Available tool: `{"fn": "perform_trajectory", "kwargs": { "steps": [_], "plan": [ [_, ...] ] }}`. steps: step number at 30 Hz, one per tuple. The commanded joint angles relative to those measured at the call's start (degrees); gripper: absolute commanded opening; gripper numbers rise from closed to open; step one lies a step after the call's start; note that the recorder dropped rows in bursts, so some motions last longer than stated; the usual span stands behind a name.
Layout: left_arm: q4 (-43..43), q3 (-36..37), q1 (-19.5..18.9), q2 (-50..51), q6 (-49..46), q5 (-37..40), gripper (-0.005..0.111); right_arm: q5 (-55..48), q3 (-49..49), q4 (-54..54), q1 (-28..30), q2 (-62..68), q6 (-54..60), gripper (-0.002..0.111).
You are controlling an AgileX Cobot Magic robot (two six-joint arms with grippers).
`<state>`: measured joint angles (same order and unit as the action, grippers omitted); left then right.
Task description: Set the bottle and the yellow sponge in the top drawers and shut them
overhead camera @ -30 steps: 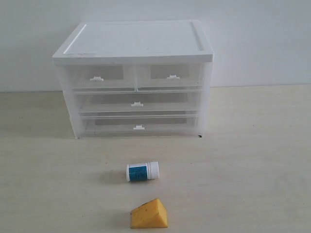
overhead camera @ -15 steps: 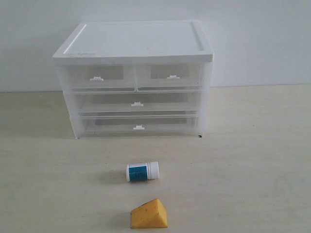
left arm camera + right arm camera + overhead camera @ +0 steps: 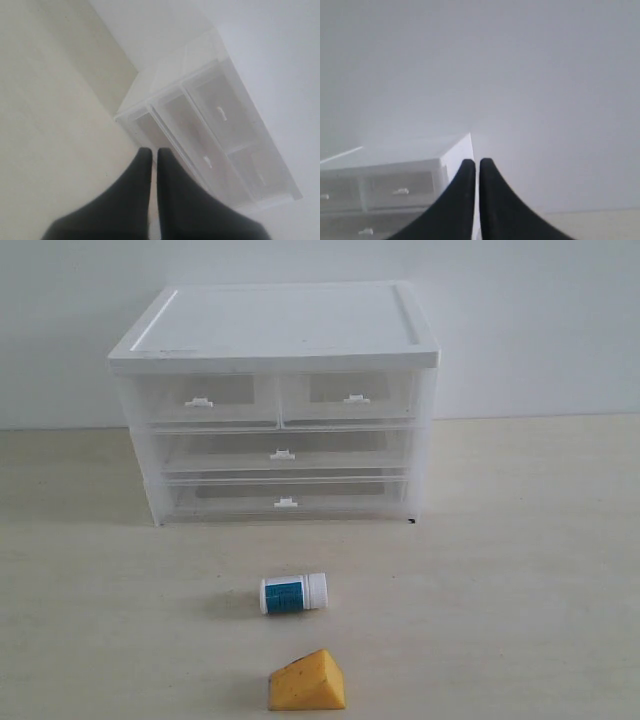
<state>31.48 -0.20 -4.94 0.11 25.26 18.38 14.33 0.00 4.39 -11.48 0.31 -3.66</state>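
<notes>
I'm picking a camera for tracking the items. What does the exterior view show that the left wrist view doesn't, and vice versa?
Only the exterior view shows the bottle, lying on its side, and the yellow sponge, both on the table in front of the cabinet. Only the left wrist view shows the left gripper, shut and empty. Both show the cabinet with its top drawers closed, and the table.

No visible change in bottle (image 3: 293, 594) or yellow sponge (image 3: 307, 682).
</notes>
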Motion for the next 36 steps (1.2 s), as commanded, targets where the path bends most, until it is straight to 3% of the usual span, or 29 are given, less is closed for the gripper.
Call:
{"fn": "perform_trajectory", "kwargs": {
  "steps": [1,8,10,11,13,16,21,27,30,36],
  "plan": [
    [0.4,0.2,-0.1,-0.1,-0.4,-2.4,0.004,5.4,0.0,0.0,0.3,-0.3,-0.4,0.0],
    [0.7,0.2,-0.1,-0.1,-0.4,-4.5,0.004,8.4,0.0,0.1,0.3,-0.3,-0.6,0.0],
    [0.7,0.2,-0.1,-0.1,-0.4,-4.7,0.004,10.3,0.0,1.7,0.3,-0.3,-10.2,0.0],
    [0.7,0.2,-0.1,-0.1,-1.9,-4.8,0.004,6.7,0.0,1.7,0.3,-0.3,-20.4,0.0],
    [0.7,0.2,-0.1,-0.1,-6.8,-6.3,0.004,0.8,0.0,1.5,0.3,-0.3,-28.7,0.0],
    [0.8,0.2,-0.1,-0.1,-7.5,-8.1,0.004,-8.0,0.0,4.2,0.3,-0.3,-31.6,0.0],
    [3.2,-0.5,-0.1,-0.1,-13.8,-11.3,0.004,-8.2,0.0,3.6,0.0,-0.3,-31.8,0.0],
    [5.7,-11.2,1.2,8.0,-19.0,-8.4,0.004,-5.6,0.0,3.6,-3.9,-0.3,-32.4,0.0],
    [9.5,-18.4,2.7,16.1,-26.7,-6.7,0.004,-4.2,0.0,3.6,-6.8,-0.3,-32.4,0.0],
    [23.9,-35.0,4.2,38.4,-50.9,10.0,0.004,-0.1,0.0,3.6,-11.6,2.0,-32.2,0.0]
  ]
}}
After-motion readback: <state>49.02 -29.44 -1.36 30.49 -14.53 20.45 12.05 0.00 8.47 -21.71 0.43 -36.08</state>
